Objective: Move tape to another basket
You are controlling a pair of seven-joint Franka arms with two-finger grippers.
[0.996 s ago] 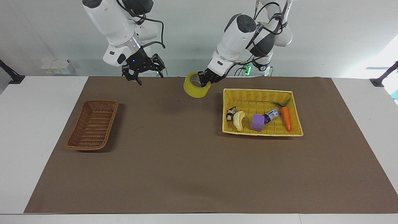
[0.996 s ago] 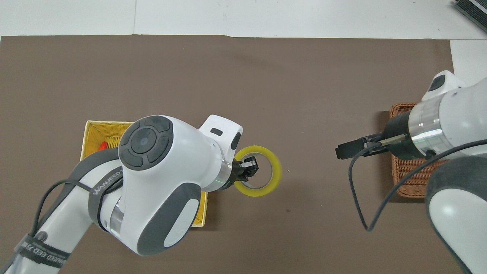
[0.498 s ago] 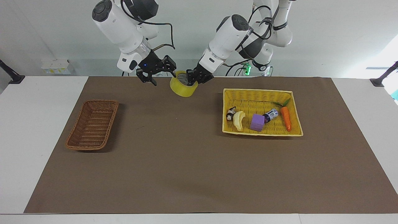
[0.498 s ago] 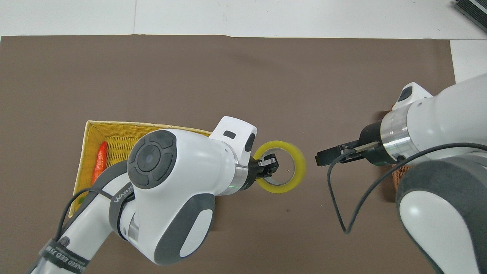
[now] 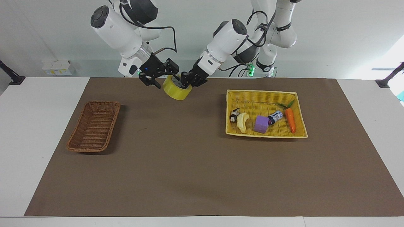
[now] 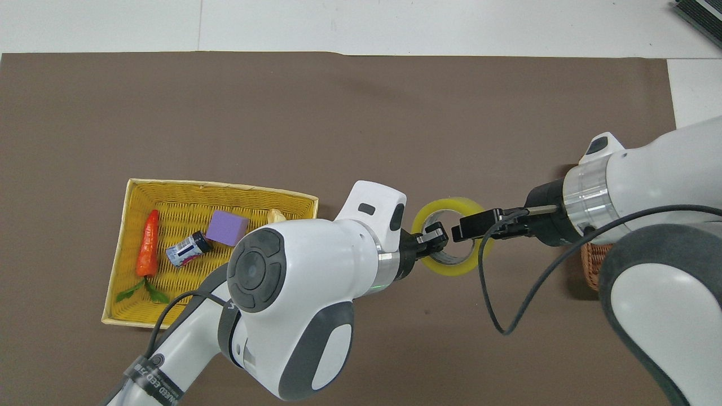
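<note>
Yellowish tape: the wide translucent roll of packing tape (image 5: 177,90) is held in the air over the brown paper mat (image 5: 195,176), well apart from the narrow brown woven wicker basket (image 5: 94,125) and toward the robots from it.
Left gripper: the left gripper (image 5: 189,80) is pinched on the roll's wall, one finger inside the pale core and one outside.
Right gripper: the right gripper (image 5: 157,74) is at the side of the roll that faces the wicker basket; its fingers are spread, and in the overhead view one tip lies over the core opening. Contact with the roll cannot be confirmed.
Step in hand: a handover between the arms is judged to be under way, not yet completed.
Wicker basket: found empty, toward the right arm's end of the table.
Yellow woven basket: the larger basket (image 5: 299,107), away from the wicker basket toward the left arm's end, holds an orange carrot (image 5: 290,119), a purple block (image 5: 261,124) and other small items.
Risk, release: a drop onto the mat is likely if the left fingers part before the right fingers close.
Risk, collision: the two sets of fingers are crowded at one rim, so a clash or a twisted roll is possible.
</note>
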